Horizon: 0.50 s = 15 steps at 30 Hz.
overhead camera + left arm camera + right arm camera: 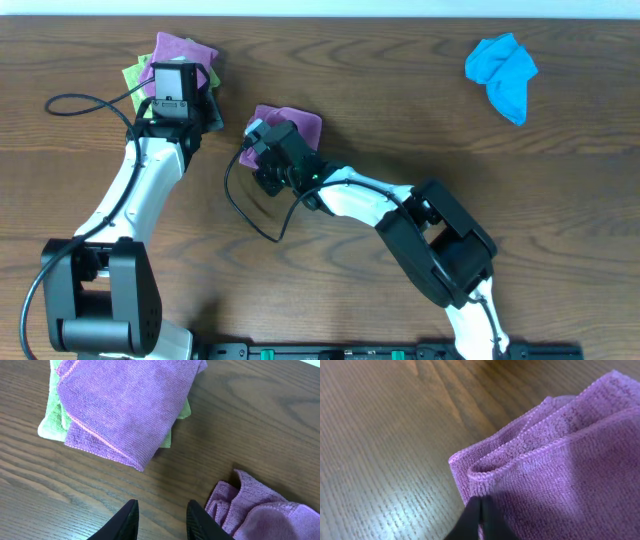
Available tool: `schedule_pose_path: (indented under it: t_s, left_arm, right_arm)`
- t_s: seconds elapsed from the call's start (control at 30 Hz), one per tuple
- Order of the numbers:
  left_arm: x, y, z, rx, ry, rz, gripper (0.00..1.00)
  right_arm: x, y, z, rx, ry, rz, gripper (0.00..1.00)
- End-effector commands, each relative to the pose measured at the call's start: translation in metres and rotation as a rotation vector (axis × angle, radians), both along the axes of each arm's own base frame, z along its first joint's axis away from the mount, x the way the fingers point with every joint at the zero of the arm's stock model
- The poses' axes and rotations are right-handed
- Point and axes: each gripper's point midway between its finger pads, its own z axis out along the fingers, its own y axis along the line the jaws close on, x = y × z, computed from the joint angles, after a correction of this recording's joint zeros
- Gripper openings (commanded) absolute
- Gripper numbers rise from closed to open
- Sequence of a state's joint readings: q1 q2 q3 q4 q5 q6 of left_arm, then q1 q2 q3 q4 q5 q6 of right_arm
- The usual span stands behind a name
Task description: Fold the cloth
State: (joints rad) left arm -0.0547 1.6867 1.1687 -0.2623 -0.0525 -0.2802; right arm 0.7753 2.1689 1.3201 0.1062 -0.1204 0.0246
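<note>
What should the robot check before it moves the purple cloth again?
1. The right pincer is shut on the edge of the purple cloth: ok.
2. How many layers it pinches: cannot tell.
3. The left pincer is open and empty: ok.
4. The purple cloth lies flat and neat: not ok, its layers bunch up at the edge.
5. The stack of folded cloths sits apart from it: ok.
6. The blue cloth is out of the way: ok, it lies far from both arms.
</note>
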Motion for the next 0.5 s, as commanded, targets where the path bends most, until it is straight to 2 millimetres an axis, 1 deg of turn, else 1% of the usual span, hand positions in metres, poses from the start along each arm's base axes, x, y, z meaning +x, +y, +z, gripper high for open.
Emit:
schedule_pose_path:
  t_s: [0.0, 0.1, 0.13, 0.17, 0.2, 0.23, 0.3, 0.47]
  left_arm:
    - [0.004, 0.002, 0.017, 0.0, -0.038, 0.002, 0.33]
    - [0.004, 0.002, 0.017, 0.0, -0.038, 0.002, 0.33]
    - [0.004, 0.002, 0.017, 0.0, -0.038, 0.002, 0.33]
    - [0.004, 0.002, 0.017, 0.0, -0.039, 0.002, 0.33]
    - [0.004, 0.002, 0.017, 0.0, -0.038, 0.002, 0.33]
    - [0.004, 0.002, 0.017, 0.0, -0.038, 0.002, 0.33]
    - [0.004, 0.002, 0.017, 0.0, -0.038, 0.002, 0.33]
    - [0.004, 0.002, 0.017, 0.0, -0.038, 0.002, 0.33]
  right_arm:
    - [0.01, 0.008, 0.01, 0.01, -0.029, -0.003, 0.01]
    - [0.014, 0.012, 0.019, 0.013, -0.033, -0.003, 0.01]
    - [0.016, 0.013, 0.022, 0.014, -0.041, 0.001, 0.04]
    - [0.016, 0.014, 0.023, 0.011, -0.045, 0.005, 0.18]
    - [0.017, 0.014, 0.024, 0.004, -0.055, 0.016, 0.47]
    - [0.017, 0.014, 0.025, -0.003, -0.064, 0.026, 0.53]
    - [0.018, 0.013, 0.025, -0.044, -0.096, 0.062, 0.58]
    - [0.02, 0.001, 0.018, -0.164, -0.153, 0.101, 0.58]
